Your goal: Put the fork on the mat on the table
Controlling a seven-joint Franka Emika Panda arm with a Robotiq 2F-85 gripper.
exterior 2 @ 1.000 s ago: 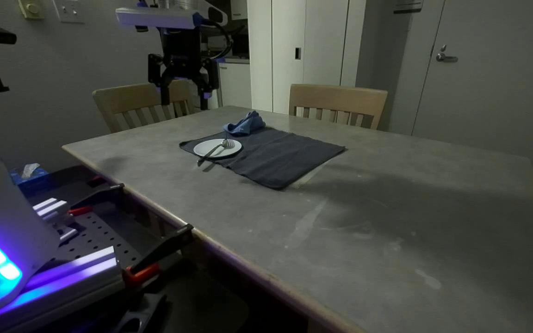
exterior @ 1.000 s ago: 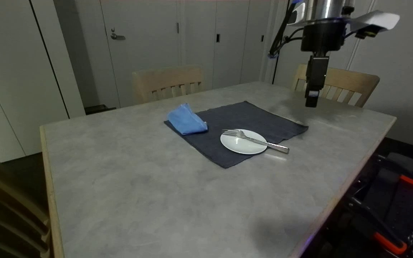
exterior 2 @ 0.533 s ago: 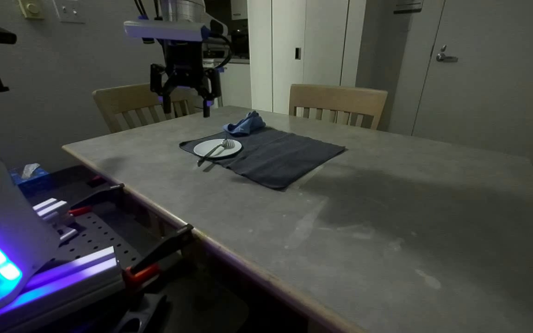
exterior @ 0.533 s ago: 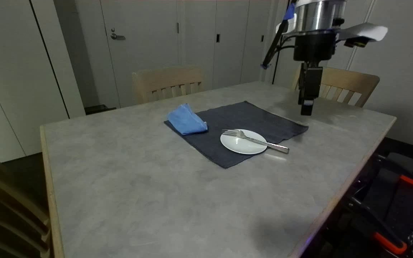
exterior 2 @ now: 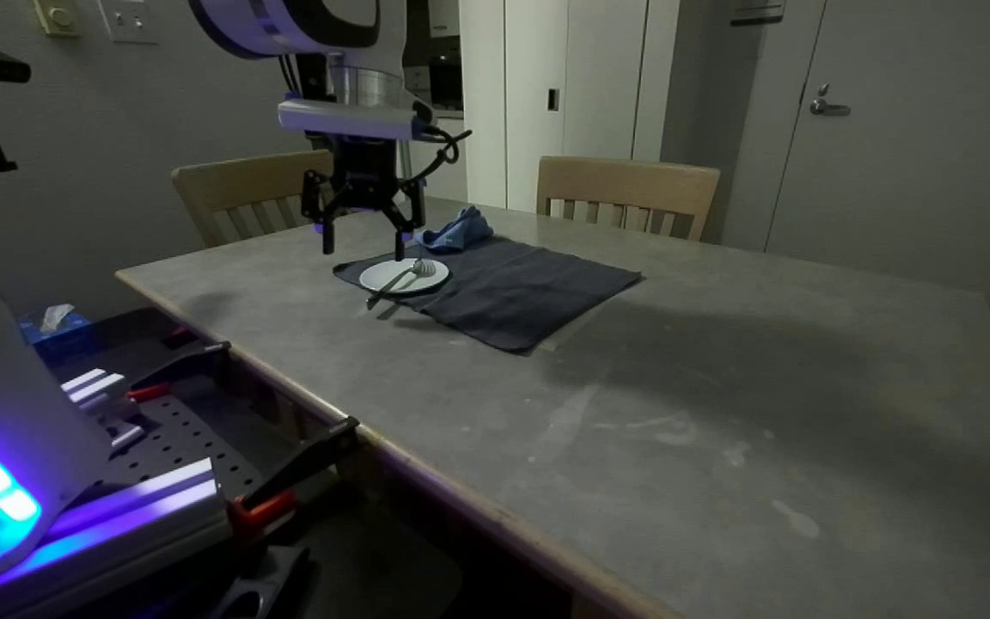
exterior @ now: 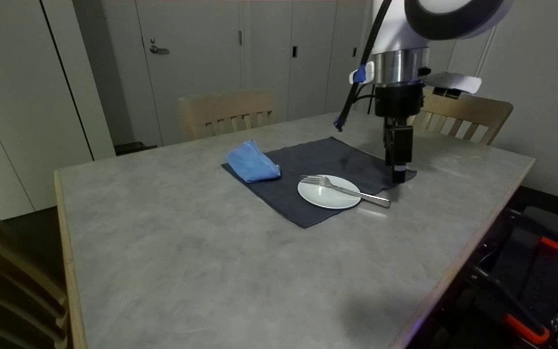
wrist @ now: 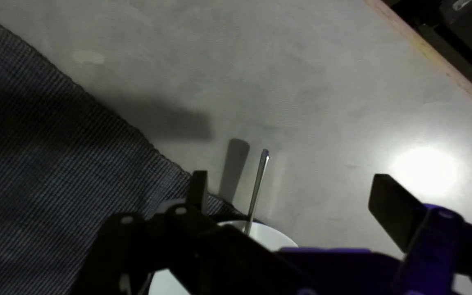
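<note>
The silvery-grey fork (exterior: 355,193) lies across the white plate (exterior: 318,198), tines on the plate and handle end sticking out past its rim over the table (exterior: 201,261). It shows in both exterior views (exterior 2: 390,286). In the wrist view only its handle (wrist: 257,189) shows; the tines are hidden behind the gripper. The dark grey mat (exterior: 327,155) lies flat under the plate; it fills the left of the wrist view (wrist: 47,172). My gripper (exterior: 398,178) is open and empty, above the table near the plate (exterior 2: 364,251). In the wrist view the fork handle shows between its fingers (wrist: 293,190).
A bright blue folded cloth (exterior: 252,164) sits on a corner of the mat. Wooden chairs (exterior 2: 628,185) stand behind the table. Clamps (exterior 2: 306,456) with orange parts grip the table's edge beside the robot base.
My gripper has come down and moved closer to the plate and fork, staying open. The fork, plate, mat and cloth have not moved.
</note>
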